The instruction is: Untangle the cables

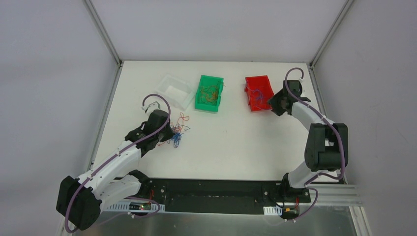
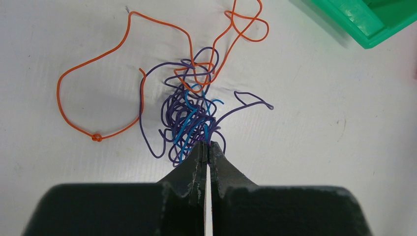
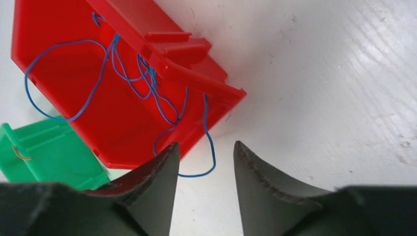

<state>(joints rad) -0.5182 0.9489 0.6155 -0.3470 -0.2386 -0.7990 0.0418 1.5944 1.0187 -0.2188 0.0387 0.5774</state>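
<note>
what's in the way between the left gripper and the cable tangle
Nothing visible. The left gripper sits at the near edge of the cable tangle. Its fingers are closed together, apparently pinching purple and blue strands at the tips.

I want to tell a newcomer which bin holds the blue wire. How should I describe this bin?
On the white table, three small bins stand in a row toward the far edge. Take the rightmost, next to the right gripper: the red bin. Its neighbours are a green bin and a clear bin, and only it has a blue wire spilling over its rim.
</note>
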